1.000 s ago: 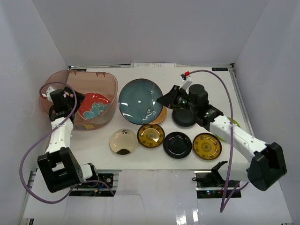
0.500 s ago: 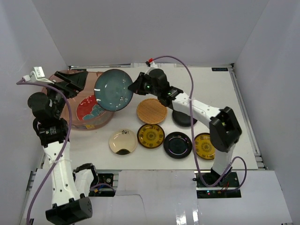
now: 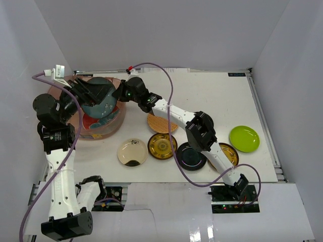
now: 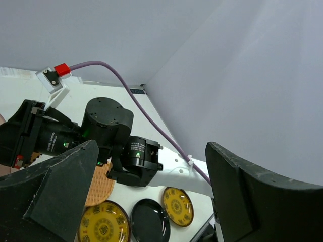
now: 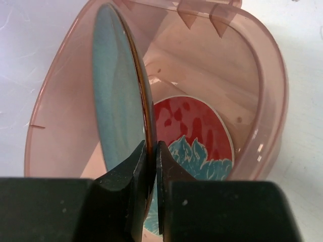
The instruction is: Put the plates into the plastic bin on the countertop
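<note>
My right gripper [image 5: 150,148] is shut on the rim of the dark teal plate [image 5: 118,101] and holds it on edge inside the pinkish plastic bin [image 5: 272,85], above the red plate with the teal flower [image 5: 202,131]. In the top view the right gripper [image 3: 120,93] reaches across to the bin [image 3: 121,85] with the teal plate [image 3: 101,101]. My left gripper [image 3: 93,91] is raised over the bin, open and empty; in its own view its jaws [image 4: 151,146] stand wide apart. The red plate [image 3: 96,125] lies in the bin.
On the white countertop [image 3: 212,96] lie a woven tan plate [image 3: 162,123], a cream plate [image 3: 132,152], two gold-patterned plates [image 3: 162,146] [image 3: 224,155], a glossy black plate [image 3: 191,156] and a lime green plate [image 3: 244,138]. The right arm [image 3: 171,113] stretches across the table's middle.
The right arm has carried the teal plate left from the table's middle into the bin. The left arm has risen and its gripper now hangs over the bin. The lime green plate is uncovered.
</note>
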Tool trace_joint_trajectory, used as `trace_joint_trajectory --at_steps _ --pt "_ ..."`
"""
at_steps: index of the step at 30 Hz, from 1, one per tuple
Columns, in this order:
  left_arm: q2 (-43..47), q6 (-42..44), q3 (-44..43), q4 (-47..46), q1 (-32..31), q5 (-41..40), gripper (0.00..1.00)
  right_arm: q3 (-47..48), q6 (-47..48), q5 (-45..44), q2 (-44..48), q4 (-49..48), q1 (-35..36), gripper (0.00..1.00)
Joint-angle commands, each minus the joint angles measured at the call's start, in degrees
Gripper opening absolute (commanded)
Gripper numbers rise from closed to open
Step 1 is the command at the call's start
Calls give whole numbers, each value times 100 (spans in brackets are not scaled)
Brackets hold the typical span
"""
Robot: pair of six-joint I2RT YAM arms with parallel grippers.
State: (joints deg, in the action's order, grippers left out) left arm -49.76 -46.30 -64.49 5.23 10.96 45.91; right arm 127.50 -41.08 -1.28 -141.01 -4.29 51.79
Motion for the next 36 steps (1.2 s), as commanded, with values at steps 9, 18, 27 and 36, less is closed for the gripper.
trace_joint_trajectory --at_steps 9,18,27,36 --pt "-8 148 112 30 -33 85 98 -673 812 -575 688 -757 253 51" --pt "27 139 33 48 -33 49 98 -1060 1207 -654 1101 -502 244 54" --pt "133 209 656 65 -68 164 98 -1387 2734 -1655 1787 872 147 64" --pt "282 280 1026 144 -147 111 98 -1729 2201 -1314 1832 1124 270 86"
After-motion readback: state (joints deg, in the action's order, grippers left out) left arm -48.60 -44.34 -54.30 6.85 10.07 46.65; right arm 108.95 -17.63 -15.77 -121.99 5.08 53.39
